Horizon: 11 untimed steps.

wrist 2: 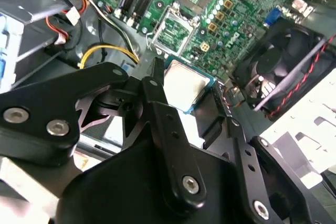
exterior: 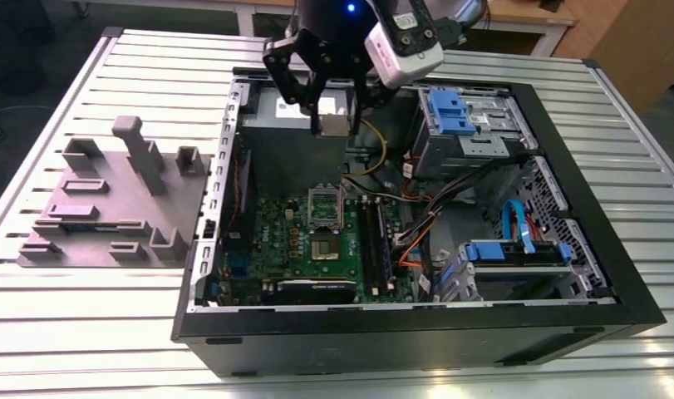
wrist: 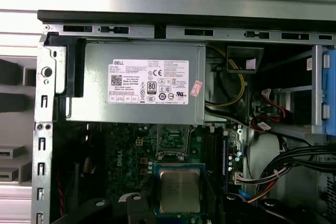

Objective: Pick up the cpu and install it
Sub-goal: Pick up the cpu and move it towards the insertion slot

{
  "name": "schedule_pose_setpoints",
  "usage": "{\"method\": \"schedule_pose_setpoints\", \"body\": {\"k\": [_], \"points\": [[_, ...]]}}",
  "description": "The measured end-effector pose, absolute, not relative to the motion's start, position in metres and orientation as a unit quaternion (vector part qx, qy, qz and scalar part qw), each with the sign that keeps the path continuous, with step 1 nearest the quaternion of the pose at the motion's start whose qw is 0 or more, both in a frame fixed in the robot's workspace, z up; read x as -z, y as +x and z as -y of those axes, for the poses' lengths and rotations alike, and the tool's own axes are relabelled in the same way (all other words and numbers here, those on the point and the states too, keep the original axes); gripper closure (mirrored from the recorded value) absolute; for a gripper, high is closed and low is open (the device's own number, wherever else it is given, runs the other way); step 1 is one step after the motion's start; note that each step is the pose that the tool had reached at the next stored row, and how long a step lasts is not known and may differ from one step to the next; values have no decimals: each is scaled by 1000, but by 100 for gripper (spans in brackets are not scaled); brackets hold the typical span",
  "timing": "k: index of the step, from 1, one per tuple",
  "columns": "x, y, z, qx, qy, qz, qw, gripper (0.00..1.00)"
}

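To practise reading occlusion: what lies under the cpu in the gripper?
Green motherboard shows around the cpu, held in the gripper, with the socket beside it. The patch directly beneath is covered by the chip.

This looks like a robotics laboratory or a test workshop, not a home. The work surface is a table (exterior: 81,332) made from ribbed aluminium profiles, the kind used for machine benches. On it an opened computer case (exterior: 425,337) lies on its side, with the green motherboard (exterior: 273,241) uncovered. Beside the case, at the exterior view's left, stands a grey fixture block (exterior: 110,212) with shaped posts and slots. Over the case hangs a robot arm (exterior: 342,29), and its gripper (exterior: 332,118) grips the cpu (exterior: 334,126). Behind the table, light wooden furniture (exterior: 631,41) suggests a plain work room.
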<state>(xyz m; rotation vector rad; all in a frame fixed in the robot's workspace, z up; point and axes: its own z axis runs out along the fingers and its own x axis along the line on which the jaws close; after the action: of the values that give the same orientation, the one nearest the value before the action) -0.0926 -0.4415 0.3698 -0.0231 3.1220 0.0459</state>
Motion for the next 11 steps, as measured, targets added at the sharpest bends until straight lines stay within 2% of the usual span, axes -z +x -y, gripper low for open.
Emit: {"method": "schedule_pose_setpoints", "body": {"k": [11], "points": [[-369,-78,448,-15,-7,-1000,10,53]]}}
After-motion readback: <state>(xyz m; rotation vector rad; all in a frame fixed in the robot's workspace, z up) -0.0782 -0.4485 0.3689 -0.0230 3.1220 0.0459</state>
